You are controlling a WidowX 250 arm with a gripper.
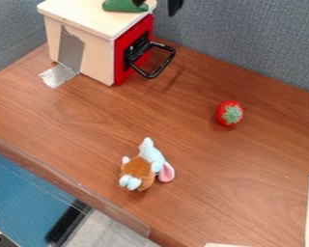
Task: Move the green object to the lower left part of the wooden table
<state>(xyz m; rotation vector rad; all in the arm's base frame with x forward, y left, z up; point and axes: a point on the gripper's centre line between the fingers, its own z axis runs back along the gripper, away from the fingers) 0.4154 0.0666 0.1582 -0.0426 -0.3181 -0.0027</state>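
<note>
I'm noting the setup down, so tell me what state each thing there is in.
Hand, open
Green object, resting on the box
Red door, apparently shut
Strawberry, leafy top showing
Plush toy, lying down
Silver tape, stuck to box and table

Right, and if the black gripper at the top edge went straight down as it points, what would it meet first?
Probably the green object on the light wooden box: one tip of the gripper overlaps it in the picture, the other hangs past the box's edge. Depth is unclear, though.
</note>
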